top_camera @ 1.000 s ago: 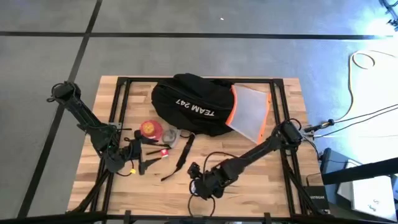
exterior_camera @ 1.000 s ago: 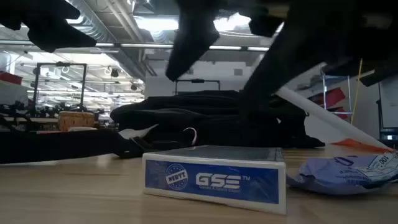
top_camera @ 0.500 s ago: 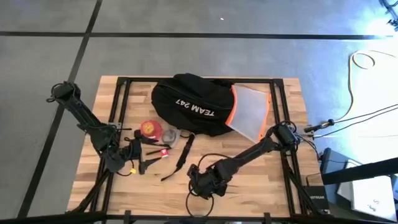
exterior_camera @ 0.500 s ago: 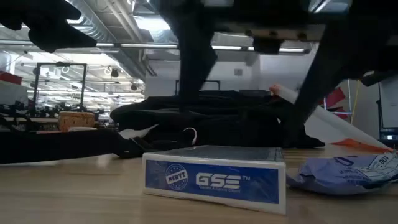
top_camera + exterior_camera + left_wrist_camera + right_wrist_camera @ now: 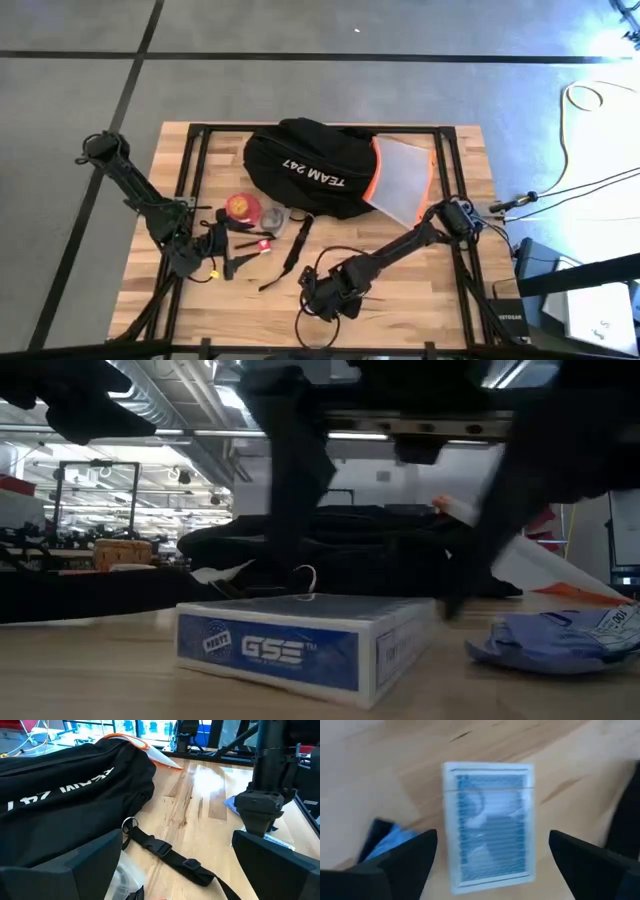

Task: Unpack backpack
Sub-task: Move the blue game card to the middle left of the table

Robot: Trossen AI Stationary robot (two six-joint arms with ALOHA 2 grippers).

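The black backpack [image 5: 305,170] with white lettering lies on its side at the table's far middle. An orange-edged white flap [image 5: 402,180] spreads out from it to the right. A blue card box [image 5: 300,645] lies flat near the table's front edge. My right gripper [image 5: 325,295] hangs open just over it, one finger [image 5: 290,510] on each side of the box [image 5: 487,825]. My left gripper [image 5: 220,255] rests open at the near left, facing the backpack [image 5: 65,795] and its loose strap [image 5: 170,855]. My right gripper comes down from above with its open fingers on either side of the blue box's long sides [image 5: 487,825]. The box lies flat on the table. Whether a finger [image 5: 460,585] touches the box's end, I cannot tell.
A red round item [image 5: 242,206] and a clear wrapper [image 5: 272,216] lie by the backpack's near left side. A black strap [image 5: 295,245] runs toward the front. A crumpled blue bag [image 5: 560,635] lies right of the box. Black frame rails [image 5: 195,160] border the table.
My right gripper has shifted a little toward the table's left, turning about so that its fingers now stand on both sides of the box. The blue box has turned about on the table. One end has swung round, so its long side now shows in the low view.
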